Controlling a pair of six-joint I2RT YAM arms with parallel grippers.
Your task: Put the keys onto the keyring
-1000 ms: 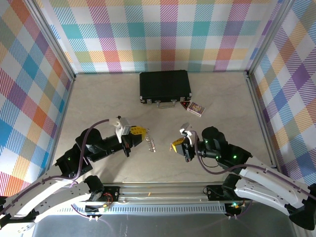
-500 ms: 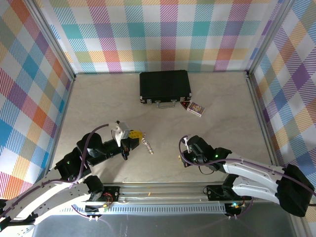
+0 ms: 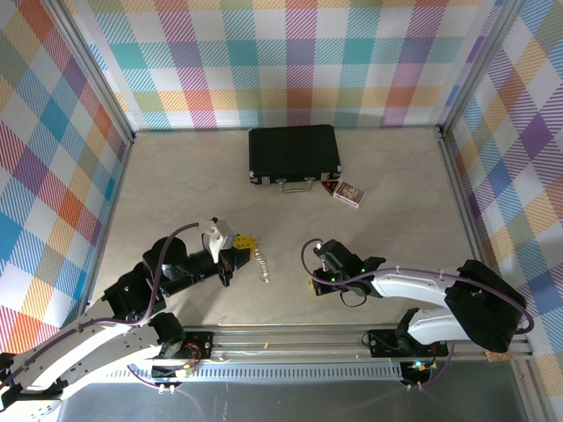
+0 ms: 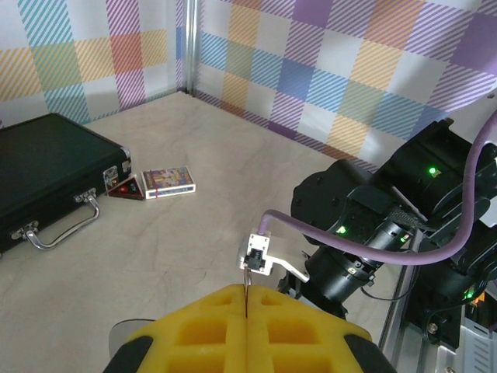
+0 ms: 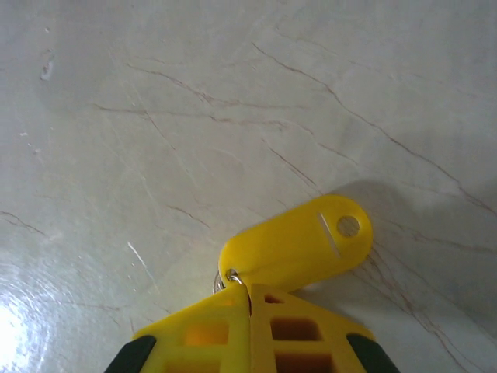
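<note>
On the pale table [image 3: 176,185], well in front of the black case [image 3: 295,154] at the back, the job looks barely begun: ring and key sit in separate grips and nothing is threaded yet. The left gripper [image 3: 249,241] is clenched on the keyring [image 3: 263,264], which dangles from its yellow tips as a long silvery coil near the table's middle. The right gripper [image 3: 313,283], folded low toward the near edge, is clamped on the metal end of the key [image 5: 295,245]. I cannot tell whether the key's yellow head rests on the surface or hangs just above it. Ring and key are well apart, so bringing them together and slipping the key on is all left to do. The overhead view gives that gap and the ring's hanging shape. The left wrist view reduces the ring to a fine wire pinched in the seam of the fingers, with the right arm opposite. The right wrist view gives the key close up, showing its hole and the pinch at its metal end, which are too small to read from overhead.
</note>
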